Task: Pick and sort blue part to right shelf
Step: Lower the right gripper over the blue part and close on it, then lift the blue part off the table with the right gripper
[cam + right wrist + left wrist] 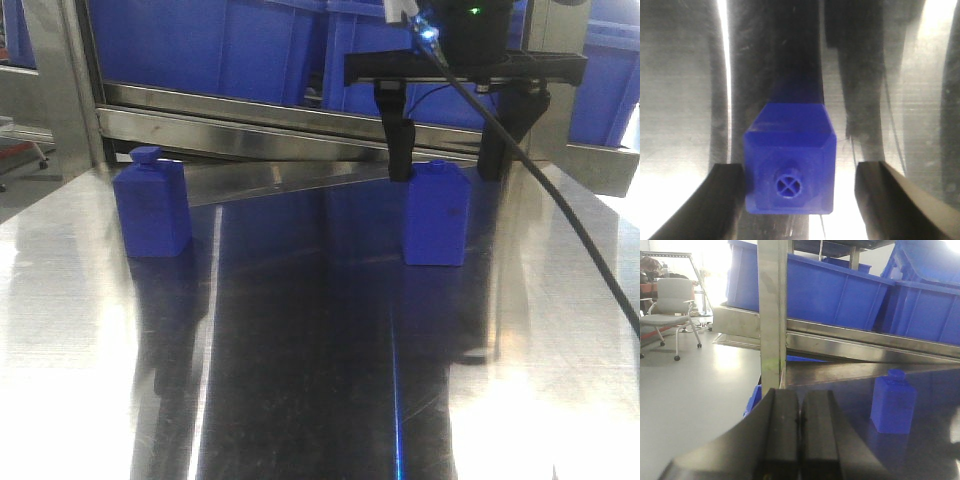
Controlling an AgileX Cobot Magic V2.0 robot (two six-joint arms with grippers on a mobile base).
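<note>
The blue part [436, 215] stands upright on the table [300, 380], right under the right gripper [447, 168]; jaws spread, straddling its capped top, one finger [722, 200] just beside it, the other apart; left gripper [800, 425] pressed together, off toward another block [893, 402]; right arm is nearer.

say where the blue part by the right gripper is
The blue part stands upright on the steel table, right of centre in the front view, between the open fingers of the right gripper, just before the shelf's front bar.
</note>
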